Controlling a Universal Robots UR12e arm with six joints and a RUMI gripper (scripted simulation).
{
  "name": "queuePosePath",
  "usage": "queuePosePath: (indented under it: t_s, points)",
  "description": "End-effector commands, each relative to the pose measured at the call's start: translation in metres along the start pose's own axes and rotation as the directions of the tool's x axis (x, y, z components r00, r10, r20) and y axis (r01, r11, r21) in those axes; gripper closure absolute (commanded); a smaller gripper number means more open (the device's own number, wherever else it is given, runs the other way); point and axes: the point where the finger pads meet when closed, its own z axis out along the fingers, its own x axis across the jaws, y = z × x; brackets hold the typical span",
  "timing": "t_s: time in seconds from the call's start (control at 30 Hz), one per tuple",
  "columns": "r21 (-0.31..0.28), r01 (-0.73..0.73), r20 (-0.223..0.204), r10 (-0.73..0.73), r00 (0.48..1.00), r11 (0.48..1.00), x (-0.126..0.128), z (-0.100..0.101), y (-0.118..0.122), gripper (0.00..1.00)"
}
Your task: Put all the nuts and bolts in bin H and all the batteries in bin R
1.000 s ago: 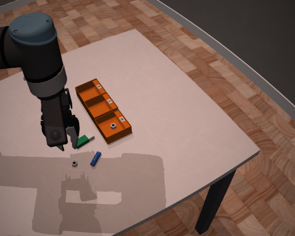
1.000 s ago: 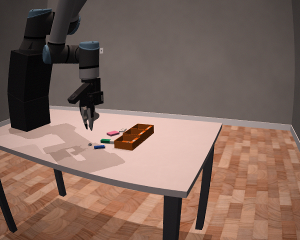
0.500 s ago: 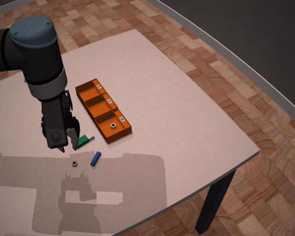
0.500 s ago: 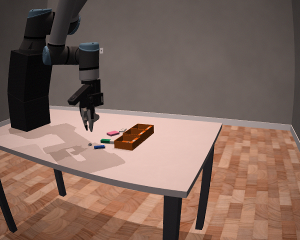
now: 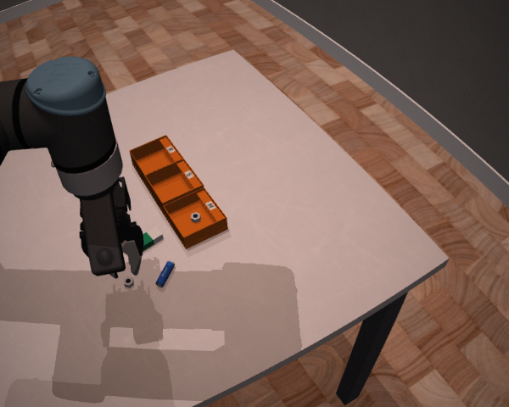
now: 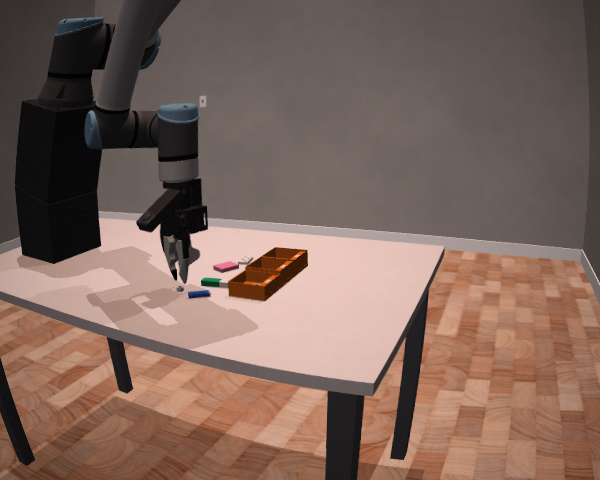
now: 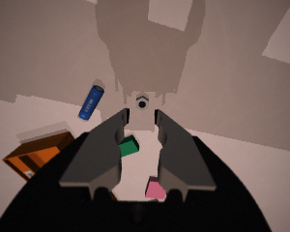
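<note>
A small grey nut (image 5: pixel 128 282) lies on the table, also seen in the wrist view (image 7: pixel 142 103). My gripper (image 5: pixel 125 271) (image 7: pixel 142 110) hangs just above it, fingers pointing down with a narrow gap and nothing between them. A blue battery (image 5: pixel 165 273) (image 7: pixel 91 101) lies just to the right of the nut. The orange row of three bins stands beyond. The near bin marked H (image 5: pixel 195 217) holds one nut (image 5: pixel 195 216). The far bin marked R (image 5: pixel 156 155) looks empty.
A green and white marker-like piece (image 5: pixel 148 240) lies between my gripper and bin H. A pink block (image 6: pixel 225 266) and a small white piece (image 6: pixel 245 259) lie behind the bins on the robot's side. The middle bin is marked S (image 5: pixel 174 180).
</note>
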Motion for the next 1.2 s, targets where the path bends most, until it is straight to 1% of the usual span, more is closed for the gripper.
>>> queuePosePath:
  t_s: [0.0, 0.13, 0.5, 1.03, 1.07, 1.17]
  points:
    - [0.0, 0.0, 0.001, 0.0, 1.0, 1.0, -0.001, 0.006, 0.0, 0.82]
    - [0.0, 0.0, 0.001, 0.0, 1.0, 1.0, -0.001, 0.006, 0.0, 0.82]
    - [0.0, 0.0, 0.001, 0.0, 1.0, 1.0, -0.001, 0.018, 0.0, 0.82]
    - [0.0, 0.0, 0.001, 0.0, 1.0, 1.0, 0.0, 0.018, 0.0, 0.82]
    - [0.0, 0.0, 0.001, 0.0, 1.0, 1.0, 0.0, 0.018, 0.0, 1.0]
    - [0.0, 0.0, 0.001, 0.0, 1.0, 1.0, -0.001, 0.018, 0.0, 1.0]
